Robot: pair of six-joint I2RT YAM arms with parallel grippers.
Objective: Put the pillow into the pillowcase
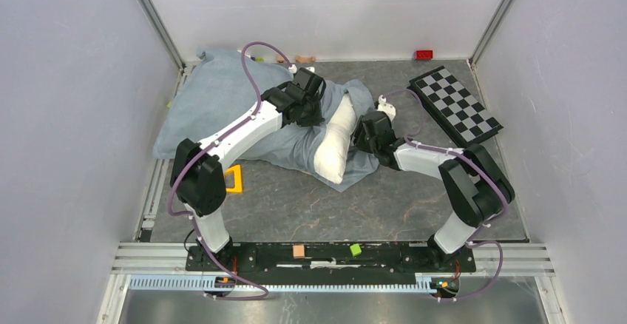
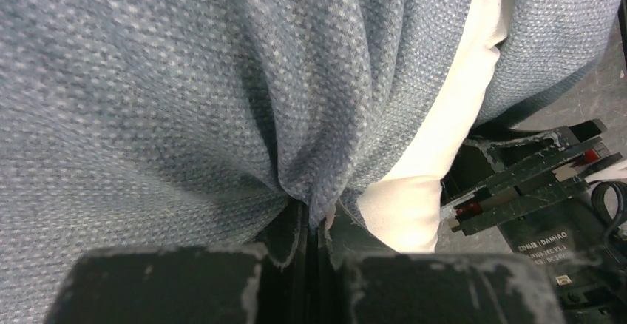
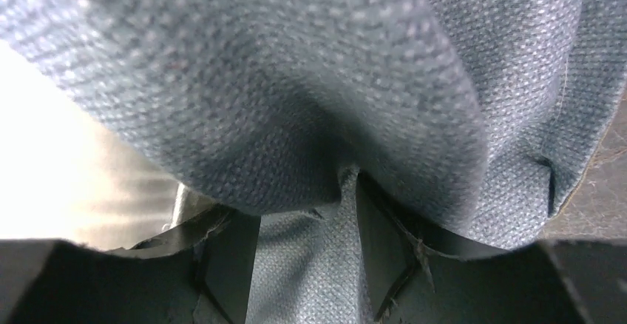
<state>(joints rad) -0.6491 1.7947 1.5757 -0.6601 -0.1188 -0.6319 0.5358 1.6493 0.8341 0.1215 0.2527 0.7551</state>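
The pillow (image 1: 336, 143) lies in the middle of the table (image 1: 333, 206). A long white strip of it shows at the open end of the pillowcase (image 1: 214, 98). There is blue-grey cloth on both sides of that strip. The rest of the pillowcase spreads away to the back left corner.

The left gripper (image 2: 314, 224) is shut tight on a fold of the pillowcase, just beside the white pillow. The cloth bunches up into wrinkles where the fingers pinch it.

The right gripper (image 3: 303, 213) is on the other side of the pillow, at the right edge of the cloth. Its fingers stand apart, and cloth lies between them. It does not look like a tight hold.

The step in hand looks like pulling the open end of the pillowcase over the last part of the pillow. The job seems partly done, because some white is not covered.

Next, the right gripper would need a firm pinch on the edge of the cloth. Then both arms would need to pull that edge over the white strip while the pillow slides deeper in. If only one side pulls, the cloth may just bunch up and the pillow may roll out.
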